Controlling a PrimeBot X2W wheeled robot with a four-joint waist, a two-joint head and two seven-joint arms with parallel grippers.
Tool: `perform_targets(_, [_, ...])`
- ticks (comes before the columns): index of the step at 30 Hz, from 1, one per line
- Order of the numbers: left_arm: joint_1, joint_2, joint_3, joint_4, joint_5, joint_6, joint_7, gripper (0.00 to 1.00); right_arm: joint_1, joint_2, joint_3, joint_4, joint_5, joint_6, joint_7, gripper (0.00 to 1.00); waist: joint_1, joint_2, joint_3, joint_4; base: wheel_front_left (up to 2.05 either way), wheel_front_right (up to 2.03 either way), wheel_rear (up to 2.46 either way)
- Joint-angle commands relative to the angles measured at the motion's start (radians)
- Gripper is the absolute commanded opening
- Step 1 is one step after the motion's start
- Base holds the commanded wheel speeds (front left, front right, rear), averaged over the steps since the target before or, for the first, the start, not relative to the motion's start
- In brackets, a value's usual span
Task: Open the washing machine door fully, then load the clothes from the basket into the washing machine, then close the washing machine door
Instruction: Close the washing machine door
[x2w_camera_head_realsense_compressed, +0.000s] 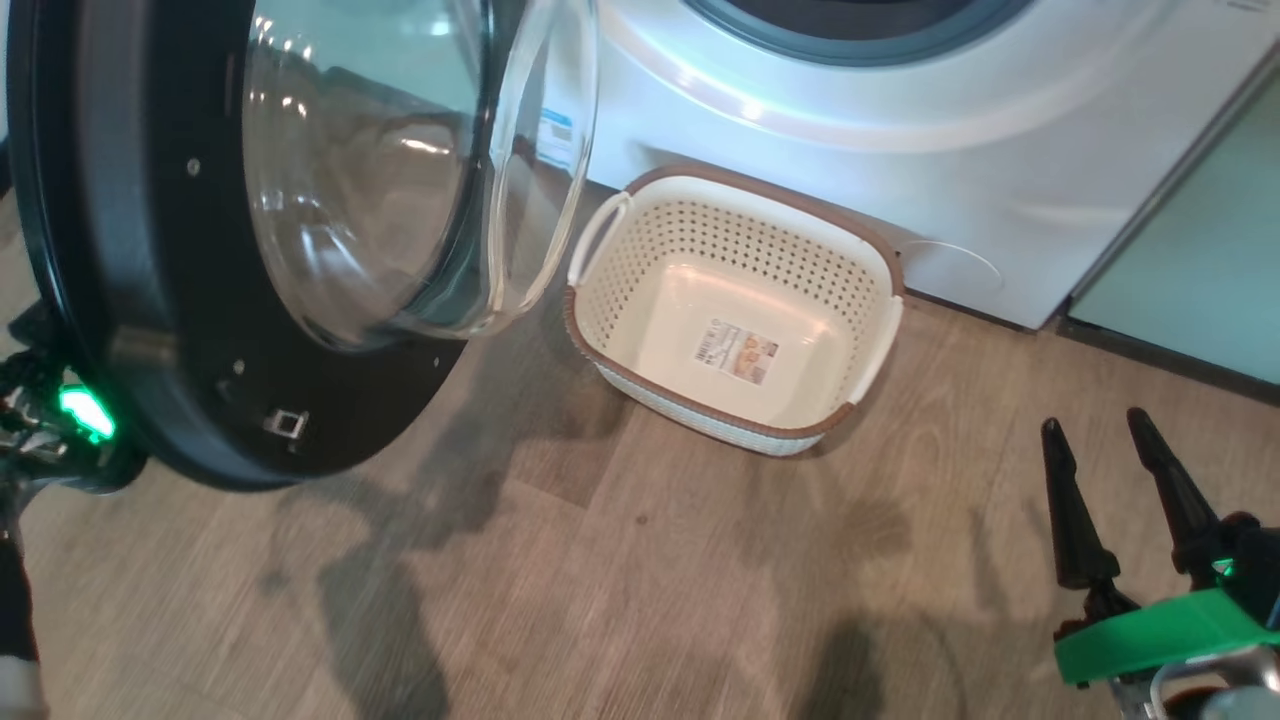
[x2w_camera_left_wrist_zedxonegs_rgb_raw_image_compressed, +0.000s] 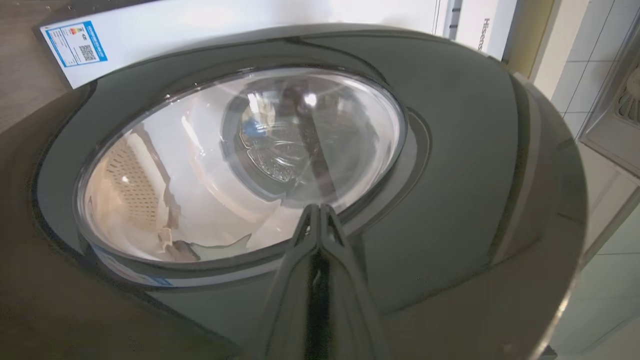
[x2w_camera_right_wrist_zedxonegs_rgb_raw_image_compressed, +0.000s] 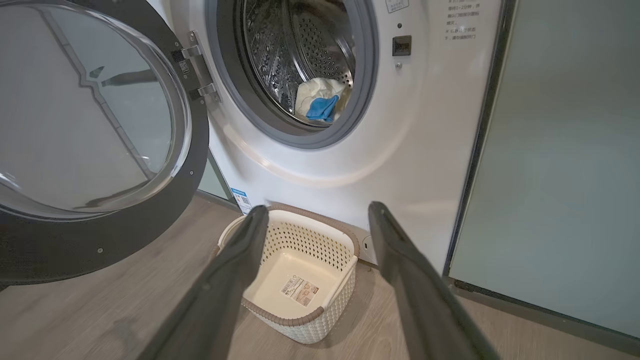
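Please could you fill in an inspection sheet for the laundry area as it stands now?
Surface: wood-look floor, bare apart from shadows.
Job's things: washing machine door swung open on its hinge; basket empty, upright on the floor in front of the washing machine; clothes lying inside the drum.
Clutter: nothing seen.
Grippers: left gripper shut, fingers together at the door's outer face, contact unclear; right gripper open, holding nothing, above the floor to the basket's right.
Cables: nothing seen on the floor.
Surroundings: pale green cabinet panel beside the washer; white tiled wall.
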Motion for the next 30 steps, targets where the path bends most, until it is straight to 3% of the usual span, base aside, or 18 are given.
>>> perform_targets(1, [-0.002,0.04,0.026,-0.067,-0.005,0.004,0.019,0.0,-0.036,-0.003,0.019,-0.022,0.008,-0.003,-0.017,1.0,-0.0001,0.0,0.006,-0.016,0.0,0.0,0.0])
perform_targets(15, [0.049,-0.031,-0.03,-0.278,-0.025,0.029,0.074,0.0,-0.07,0.025,0.024,0.023,0.017,-0.003,-0.056,1.0,-0.0001,0.0,0.01,-0.133,0.0,0.0,0.0])
perform_targets(30, [0.023,-0.073,-0.08,-0.344,0.007,0.06,0.056,0.0,-0.084,0.052,0.029,0.058,0.028,-0.003,-0.078,1.0,-0.0001,0.0,0.005,-0.312,0.0,0.0,0.0])
